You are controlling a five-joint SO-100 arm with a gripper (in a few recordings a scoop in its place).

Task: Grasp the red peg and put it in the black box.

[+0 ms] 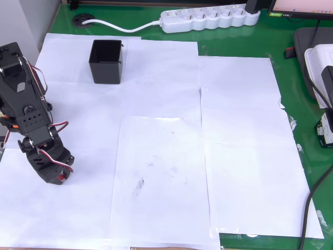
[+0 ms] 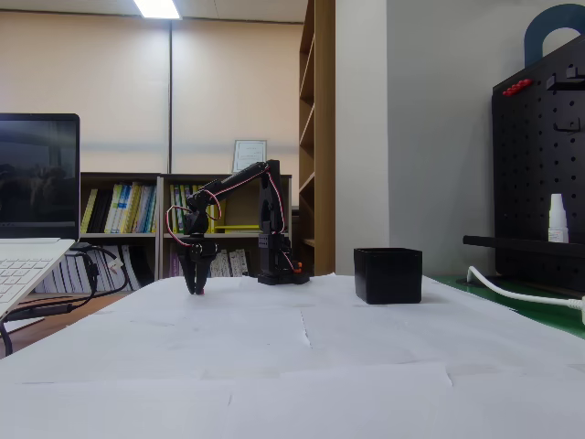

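The black arm reaches down at the left of the overhead view, and its gripper points at the white paper. A tiny red peg shows right at the fingertips, which look closed around it. In the fixed view the gripper hangs with its tips just above the paper, fingers together. The black box stands upright and open on the paper, well beyond the gripper toward the top of the overhead view. It is to the right of the arm in the fixed view.
White paper sheets cover the green table. A white power strip and its cable lie along the far edge. A laptop sits at the left of the fixed view, and a black pegboard stands at the right.
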